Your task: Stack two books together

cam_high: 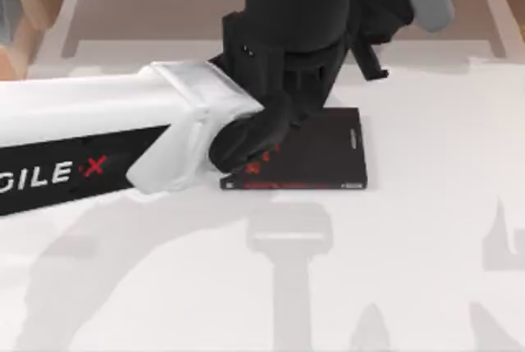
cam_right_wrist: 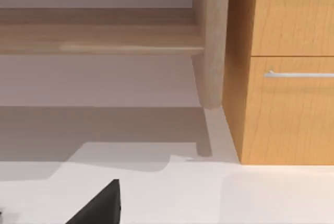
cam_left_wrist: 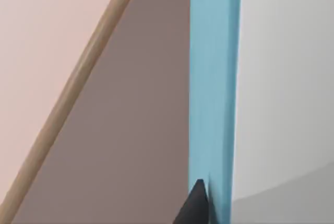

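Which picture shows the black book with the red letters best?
The top view: the flat black book with red lettering lies on the white table, cover and spine visible, partly hidden under the left arm. The right wrist view catches a black corner, maybe that book. The left wrist view shows a light teal-blue book instead.

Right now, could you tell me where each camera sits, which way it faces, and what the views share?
Top view: above the table, looking down; the left arm reaches over the black book.
Left wrist view: on the left arm's wrist, close against the teal-blue book, a dark fingertip beside it.
Right wrist view: on the right arm's wrist, facing across the table toward a wooden cabinet; a dark fingertip shows.
Shared: top and right wrist views both show the white table.
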Motion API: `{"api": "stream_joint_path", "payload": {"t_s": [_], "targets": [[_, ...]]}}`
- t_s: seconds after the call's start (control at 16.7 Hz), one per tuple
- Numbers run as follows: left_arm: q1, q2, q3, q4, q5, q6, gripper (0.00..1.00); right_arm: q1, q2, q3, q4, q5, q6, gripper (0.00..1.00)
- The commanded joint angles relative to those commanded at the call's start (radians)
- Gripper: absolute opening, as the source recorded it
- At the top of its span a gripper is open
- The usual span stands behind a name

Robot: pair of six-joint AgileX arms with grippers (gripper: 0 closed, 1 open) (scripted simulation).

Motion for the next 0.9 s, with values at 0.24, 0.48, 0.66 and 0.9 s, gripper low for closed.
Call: {"api": "stream_joint_path", "payload": {"t_s": [0.24,0.48,0.66,0.9], "targets": [[-0.054,0.2,-0.076,-0.217,-0.187,0.008,0.0,0.0,0.0,0.0,0.0,0.0,0.0,1.0],[-0.045,0.278,-0.107,-0.298,-0.259,0.003,0.0,0.0,0.0,0.0,0.0,0.0,0.0,1.0],[-0.045,0.278,-0.107,-0.298,-0.259,0.003,0.0,0.0,0.0,0.0,0.0,0.0,0.0,1.0],[-0.037,0.289,-0.098,-0.29,-0.253,0.011,0.0,0.0,0.0,0.0,0.0,0.0,0.0,1.0]]}}
